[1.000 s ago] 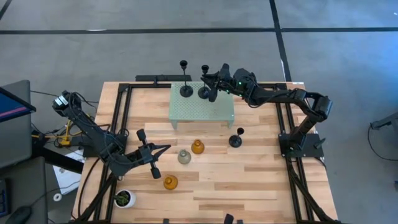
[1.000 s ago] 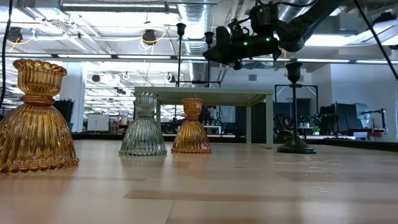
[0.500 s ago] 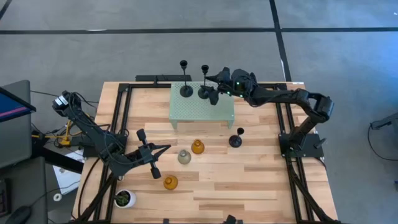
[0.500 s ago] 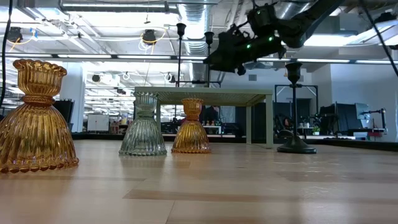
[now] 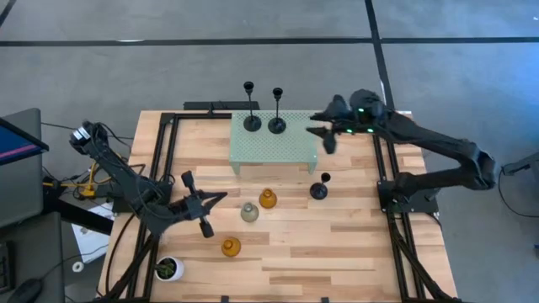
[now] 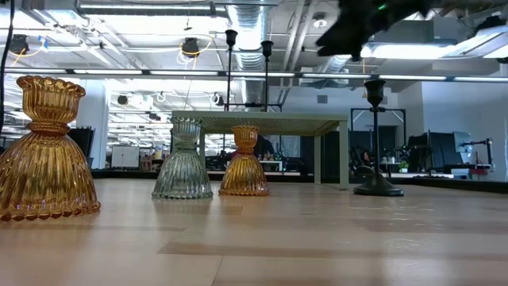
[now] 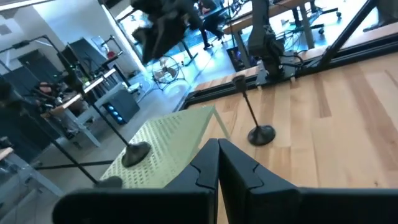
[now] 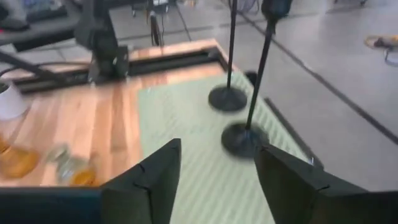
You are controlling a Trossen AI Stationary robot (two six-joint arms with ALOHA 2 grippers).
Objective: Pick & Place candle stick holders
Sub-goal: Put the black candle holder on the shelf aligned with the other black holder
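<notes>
Two black candle stick holders (image 5: 252,123) (image 5: 277,126) stand by their round bases on the pale green perforated stand (image 5: 286,150). The third black holder (image 5: 318,190) stands on the table at the right. Two amber holders (image 5: 268,199) (image 5: 231,247) and the pale grey one (image 5: 249,212) stand mid-table. My right gripper (image 5: 318,126) is open and empty, in the air off the stand's far right corner; its fingers (image 8: 158,174) frame the two black holders (image 8: 244,138). My left gripper (image 5: 221,198) is shut and empty, left of the grey holder.
A small white pot with a green plant (image 5: 168,268) stands at the near left corner. Black frame rails (image 5: 160,160) run along the table's left, right and far sides. Bare wood lies at the near right (image 5: 337,252).
My right gripper has drawn back from the right-hand black holder on the stand, going toward the table's right edge and upward. That holder stays upright on the stand.
</notes>
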